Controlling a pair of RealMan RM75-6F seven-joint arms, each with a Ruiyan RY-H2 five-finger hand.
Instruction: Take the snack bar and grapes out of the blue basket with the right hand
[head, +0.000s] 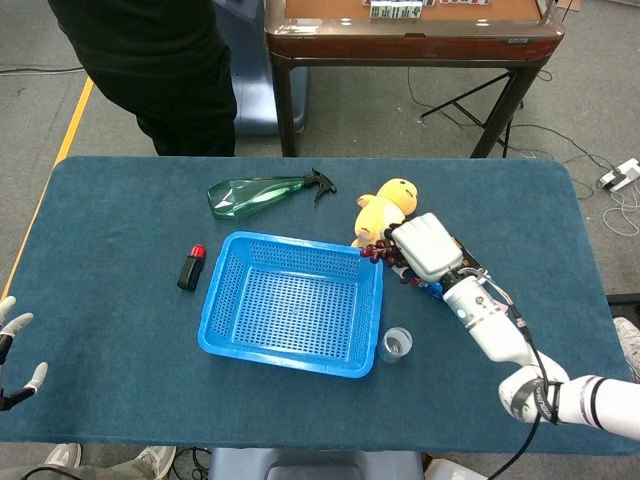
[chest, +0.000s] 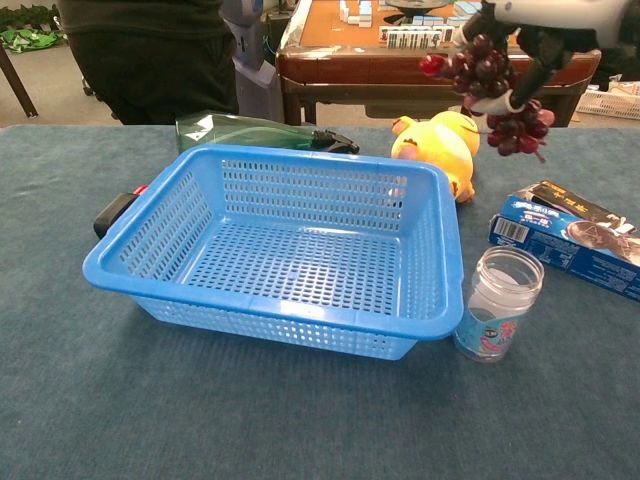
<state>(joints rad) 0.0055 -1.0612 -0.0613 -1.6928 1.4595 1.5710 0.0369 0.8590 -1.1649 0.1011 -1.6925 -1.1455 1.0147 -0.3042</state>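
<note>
My right hand (head: 426, 246) hangs above the table just past the right rim of the blue basket (head: 290, 305), gripping a bunch of dark red grapes (head: 384, 254). In the chest view the grapes (chest: 492, 84) dangle high in the air beneath that hand (chest: 548, 12), right of the basket (chest: 300, 260), which holds nothing. The snack bar (chest: 572, 207), dark with a gold edge, lies on the cloth at the right behind a blue box (chest: 570, 250). At the table's lower left edge my left hand (head: 14, 352) is open and holds nothing.
A yellow plush duck (head: 385, 214) sits just behind my right hand. A small clear jar (head: 397, 343) stands by the basket's front right corner. A green spray bottle (head: 262, 192) and a black-and-red object (head: 190, 267) lie to the left. A person in black (head: 160, 60) stands behind the table.
</note>
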